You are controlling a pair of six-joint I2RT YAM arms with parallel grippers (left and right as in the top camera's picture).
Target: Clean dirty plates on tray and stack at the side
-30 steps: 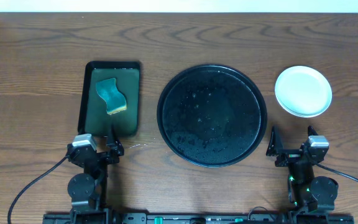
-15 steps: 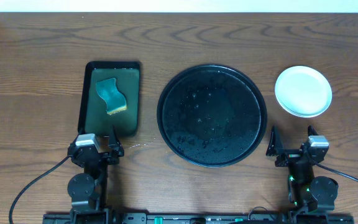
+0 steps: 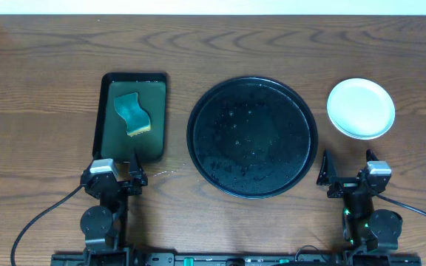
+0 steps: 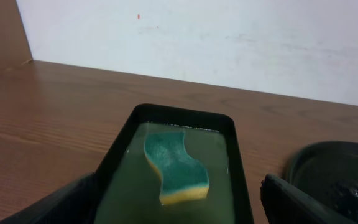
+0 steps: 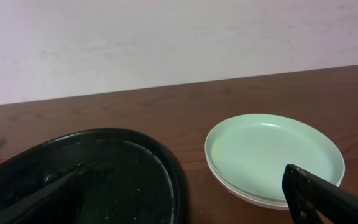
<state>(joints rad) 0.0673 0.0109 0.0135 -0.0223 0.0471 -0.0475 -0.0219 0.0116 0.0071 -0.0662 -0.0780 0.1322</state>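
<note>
Ahead of the right gripper (image 3: 346,166) and a little to its right, the plates (image 3: 360,108) sit as one stack on the table (image 3: 50,59), well clear of the fingertips. The right wrist view shows the top plate (image 5: 272,152) pale mint-green, glossy and marked by a faint yellow smear near its left edge. A second rim shows just beneath it; the full count cannot be read. Ahead and to the left of that gripper lies the tray (image 3: 251,133), round and black. It carries no plate, only scattered droplets (image 3: 235,114) on its speckled surface. The right gripper's jaws stand wide apart and hold nothing.

Directly ahead of the left gripper (image 3: 117,168), the rectangular black tray (image 3: 98,118) holds a teal-and-yellow sponge (image 3: 132,114) lying flat in what looks like shallow murky liquid. The round tray's rim (image 4: 334,168) shows at that gripper's right. Its jaws are likewise spread and empty, with the fingertips just short of the rectangular tray's near edge.

Compared with one second earlier, plates, tray and sponge occupy the same places. The right arm is unmoved, and the left wrist shows at most a very slight shift. Judged from this layout, the cleaning does not yet appear complete. With the sponge set down and both grippers raised at the near table edge, the arms look parked, but further wiping seems called for.
</note>
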